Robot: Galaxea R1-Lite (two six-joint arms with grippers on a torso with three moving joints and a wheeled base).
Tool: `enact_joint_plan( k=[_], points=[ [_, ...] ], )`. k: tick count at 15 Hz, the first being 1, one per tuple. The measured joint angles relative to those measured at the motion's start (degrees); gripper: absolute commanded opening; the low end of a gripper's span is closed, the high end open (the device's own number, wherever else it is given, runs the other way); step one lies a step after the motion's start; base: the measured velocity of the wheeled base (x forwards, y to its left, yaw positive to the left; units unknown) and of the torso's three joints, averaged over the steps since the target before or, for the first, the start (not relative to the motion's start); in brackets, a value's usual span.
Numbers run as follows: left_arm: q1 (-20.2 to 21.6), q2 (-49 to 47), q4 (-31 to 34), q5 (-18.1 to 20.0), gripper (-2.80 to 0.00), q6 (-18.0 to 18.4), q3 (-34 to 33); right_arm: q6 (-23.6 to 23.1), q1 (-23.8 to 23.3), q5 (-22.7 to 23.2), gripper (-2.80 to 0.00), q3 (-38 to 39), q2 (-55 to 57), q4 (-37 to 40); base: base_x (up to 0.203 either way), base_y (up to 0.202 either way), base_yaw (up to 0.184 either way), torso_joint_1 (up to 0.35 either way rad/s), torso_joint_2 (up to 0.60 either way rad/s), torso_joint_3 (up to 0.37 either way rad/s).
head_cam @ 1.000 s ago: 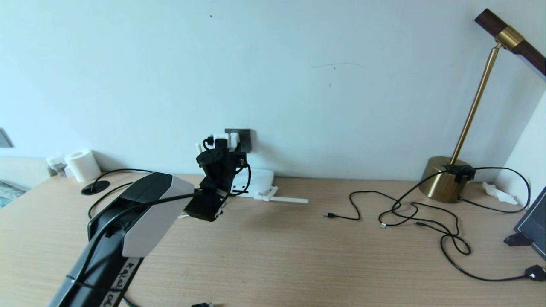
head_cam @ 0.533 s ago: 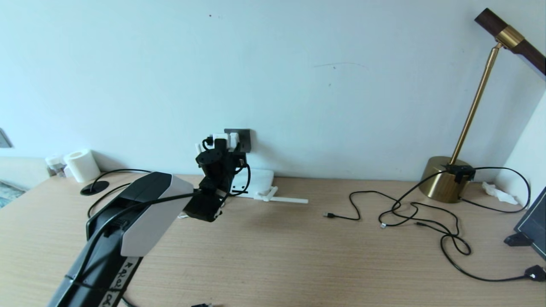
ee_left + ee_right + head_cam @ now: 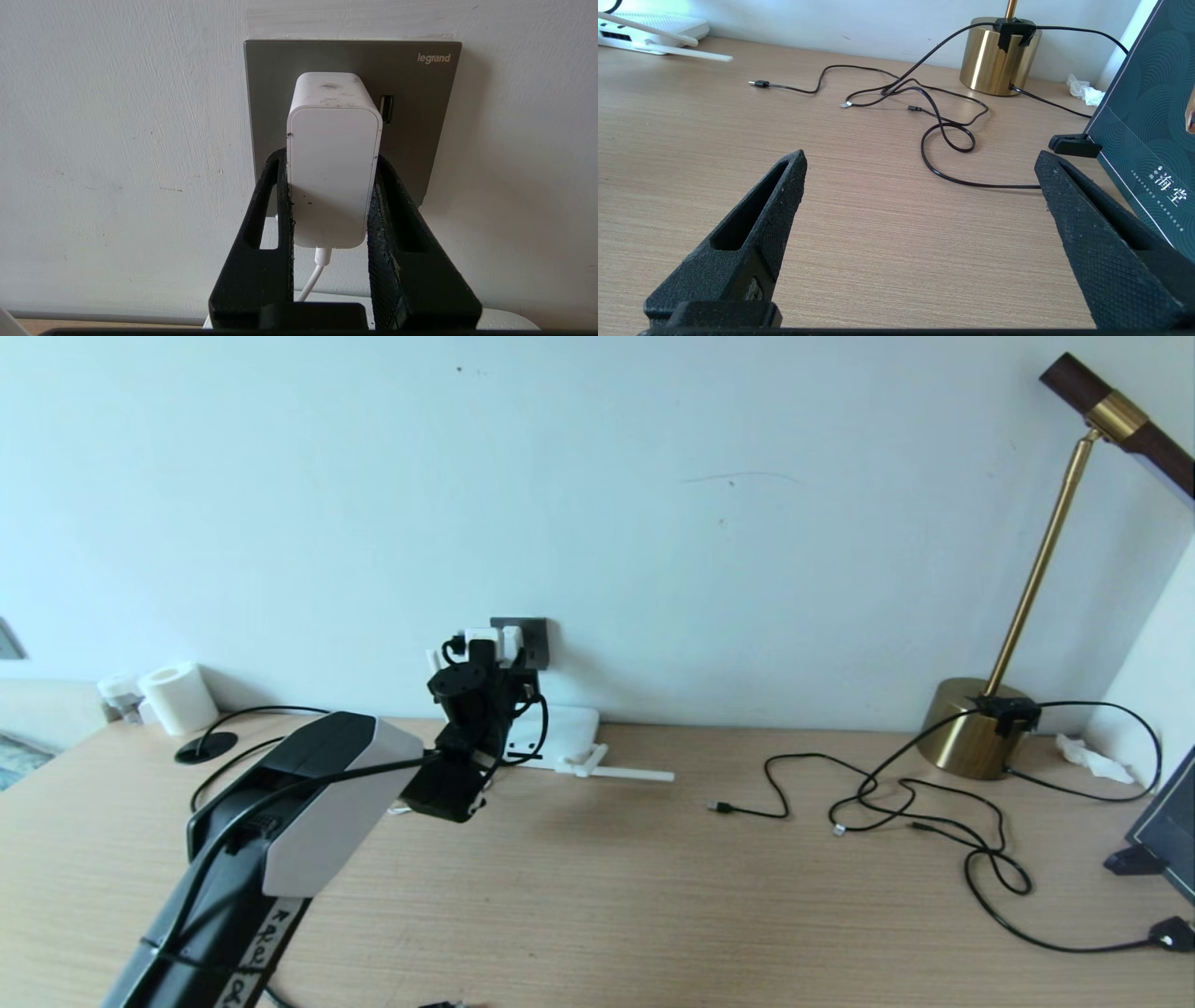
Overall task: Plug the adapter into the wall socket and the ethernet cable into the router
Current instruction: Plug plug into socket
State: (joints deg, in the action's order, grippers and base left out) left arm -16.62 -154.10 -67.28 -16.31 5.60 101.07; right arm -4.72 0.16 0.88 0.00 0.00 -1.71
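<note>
left gripper point(image 3: 329, 161) clamps adapter point(image 3: 332, 158) against wall socket point(image 3: 420, 116).

The wooden counter point(image 3: 597, 896) carries the router point(image 3: 560, 733), loose black cords point(image 3: 934, 821), a brass lamp point(image 3: 971, 737) and a paper roll point(image 3: 182, 697).

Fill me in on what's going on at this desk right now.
The left gripper is clamped on the adapter and holds it against the wall socket, so it looks plugged in or nearly so. The right gripper hangs open over the desk, holding nothing. The router lies against the wall under the socket; I can't see any ethernet cable plugged into it.
</note>
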Motion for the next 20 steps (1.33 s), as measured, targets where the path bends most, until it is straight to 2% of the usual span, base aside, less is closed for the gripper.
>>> enact_joint_plan(
  k=[20],
  points=[
    [-0.17, 0.63, -0.57, -0.09, -2.80, 0.08, -1.32, 0.02, 0.00, -0.02, 0.00, 0.00, 0.00, -0.02, 0.000, 0.000, 0.000, 0.000, 0.00, 0.000]
  ],
)
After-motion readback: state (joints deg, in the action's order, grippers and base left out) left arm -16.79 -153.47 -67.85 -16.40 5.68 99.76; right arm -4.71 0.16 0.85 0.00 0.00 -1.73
